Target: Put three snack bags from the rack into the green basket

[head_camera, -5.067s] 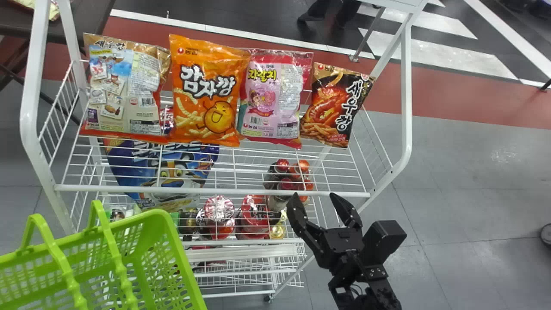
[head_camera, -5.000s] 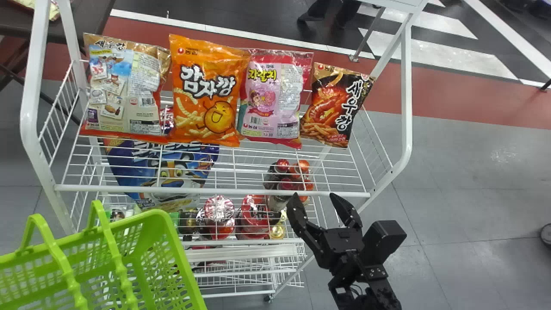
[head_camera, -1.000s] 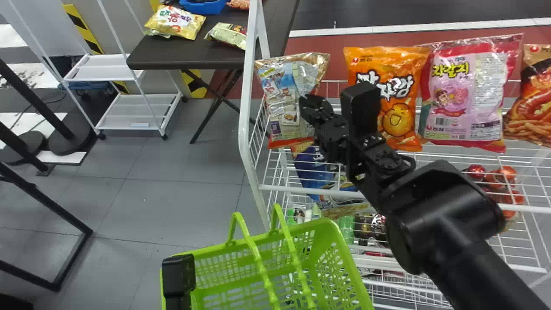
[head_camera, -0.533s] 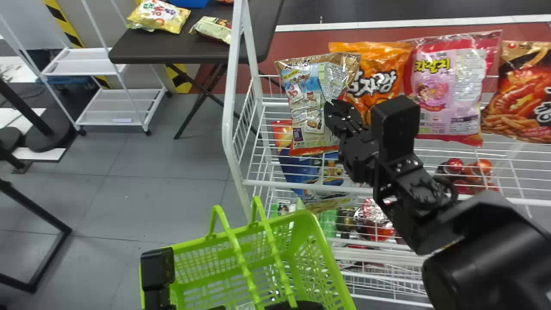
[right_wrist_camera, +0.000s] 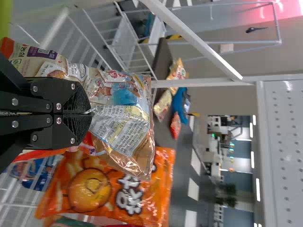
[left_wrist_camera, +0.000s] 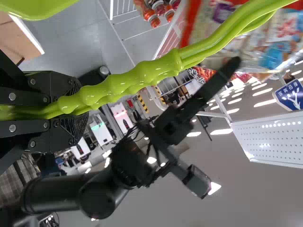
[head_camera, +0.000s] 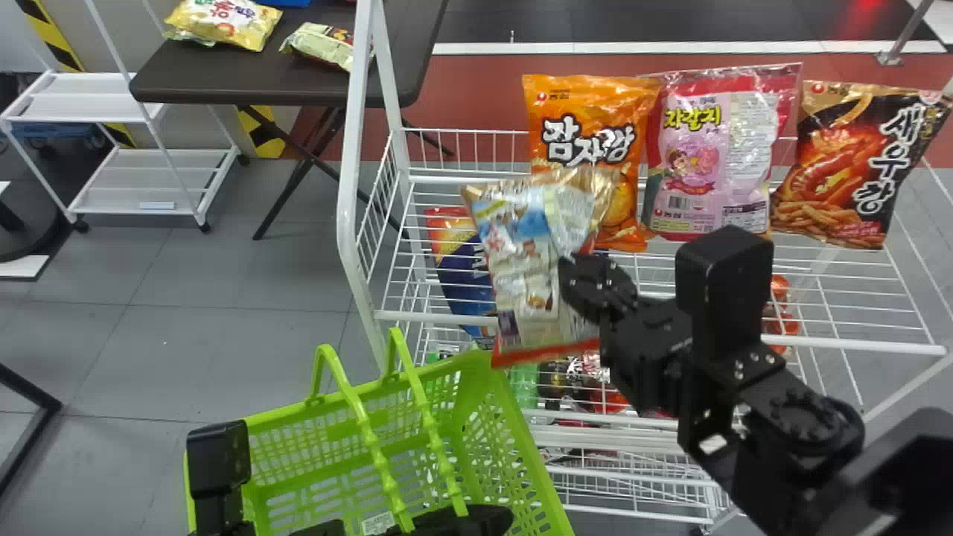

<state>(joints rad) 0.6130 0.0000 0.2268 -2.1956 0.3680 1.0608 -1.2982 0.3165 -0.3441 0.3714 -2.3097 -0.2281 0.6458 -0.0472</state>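
My right gripper (head_camera: 588, 286) is shut on the beige and blue snack bag (head_camera: 525, 253), holding it in front of the rack's upper shelf, just behind and above the green basket (head_camera: 484, 417). In the right wrist view, the right gripper (right_wrist_camera: 87, 112) pinches the middle of the beige bag (right_wrist_camera: 118, 125). My left gripper's arm shows at the basket's left (head_camera: 220, 461); in the left wrist view the left gripper (left_wrist_camera: 71, 106) is shut on the green basket handle (left_wrist_camera: 137, 80). Orange (head_camera: 588, 141), pink (head_camera: 707, 156) and black-brown (head_camera: 856, 164) snack bags stand on the rack (head_camera: 655, 335).
A blue cereal bag (head_camera: 461, 283), cups and red-capped bottles sit lower in the rack. Behind to the left is a dark table (head_camera: 298, 82) with more bags, beside a white shelf cart (head_camera: 141, 179). The rack's front bar runs just behind the basket.
The right gripper has drawn the beige bag off its place beside the orange bag, forward and down toward the basket. The head view has swung, shifting rack and basket leftward over the last second.
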